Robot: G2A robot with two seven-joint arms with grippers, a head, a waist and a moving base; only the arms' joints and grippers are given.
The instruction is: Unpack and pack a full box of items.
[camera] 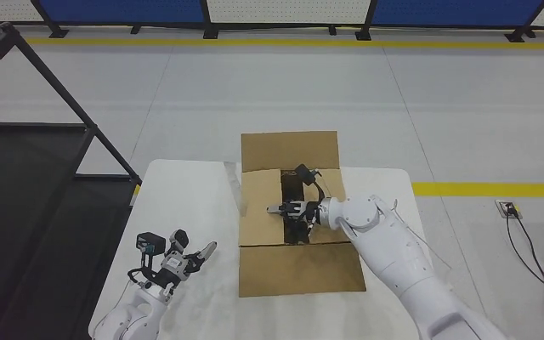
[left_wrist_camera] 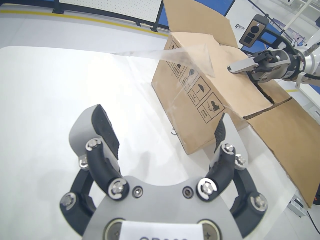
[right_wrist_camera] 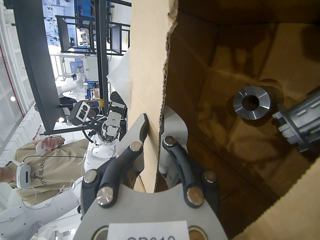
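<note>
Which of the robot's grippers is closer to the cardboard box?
Right. The right gripper is clamped on a flap of the box. The left gripper is open above the table, off to the box's side and not touching it.

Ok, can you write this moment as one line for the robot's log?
right hand: pinching box flap | left hand: open, empty, over table | inside box: metal ring, grey part

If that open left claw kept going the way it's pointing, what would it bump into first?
Most likely the near side wall of the cardboard box, the face with the printed symbols. The left gripper points that way, low over the table, though depth is hard to judge.
</note>
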